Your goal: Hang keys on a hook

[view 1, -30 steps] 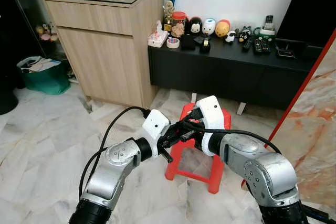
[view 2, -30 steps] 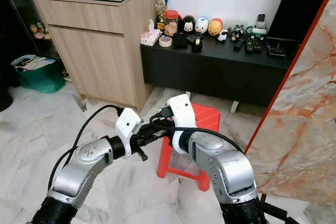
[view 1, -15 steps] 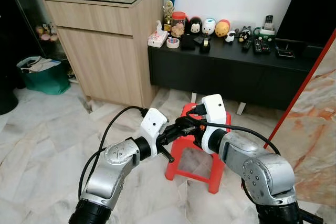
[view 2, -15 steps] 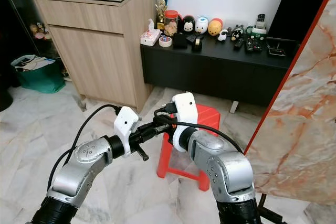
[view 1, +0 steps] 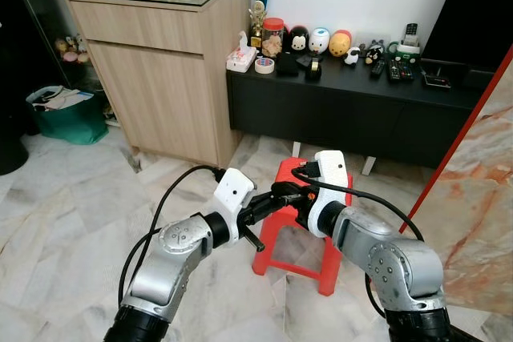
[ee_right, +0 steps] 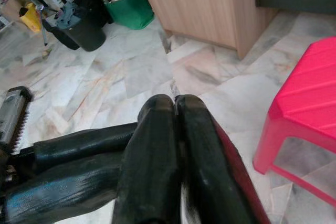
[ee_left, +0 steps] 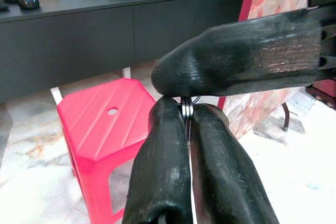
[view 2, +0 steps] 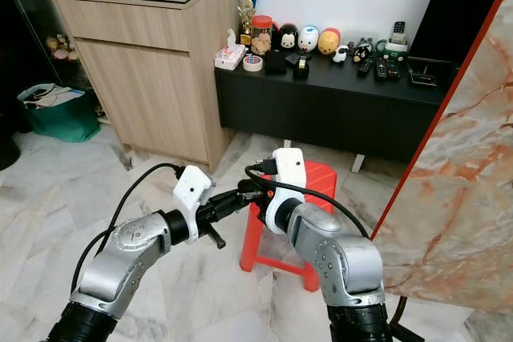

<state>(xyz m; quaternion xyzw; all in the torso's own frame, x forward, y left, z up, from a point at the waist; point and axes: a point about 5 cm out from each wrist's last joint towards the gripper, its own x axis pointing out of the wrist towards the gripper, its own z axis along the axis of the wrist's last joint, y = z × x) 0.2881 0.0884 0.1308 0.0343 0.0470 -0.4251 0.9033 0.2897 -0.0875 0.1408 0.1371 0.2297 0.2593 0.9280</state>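
My two grippers meet tip to tip in front of me, above the near left corner of a red plastic stool (view 1: 311, 234). The left gripper (ee_left: 185, 113) is shut on a thin metal key ring (ee_left: 187, 109), which peeks out between its fingertips; the keys themselves are hidden. The right gripper (ee_right: 174, 99) is shut, and one of its fingers (ee_left: 236, 61) lies across the left gripper's tips, touching the ring. I cannot tell whether it grips the ring. In the left eye view the left gripper (view 1: 271, 198) and the right gripper (view 1: 282, 191) overlap.
A light wooden cabinet (view 1: 160, 62) stands at the back left beside a low black sideboard (view 1: 361, 110) carrying figurines and remotes. A red-edged marble slab (view 1: 481, 198) leans at the right. A green bag (view 1: 68, 118) sits far left on the marble floor.
The right wrist has shifted slightly to the right and down. Both grippers stay pressed together at the same spot over the stool.
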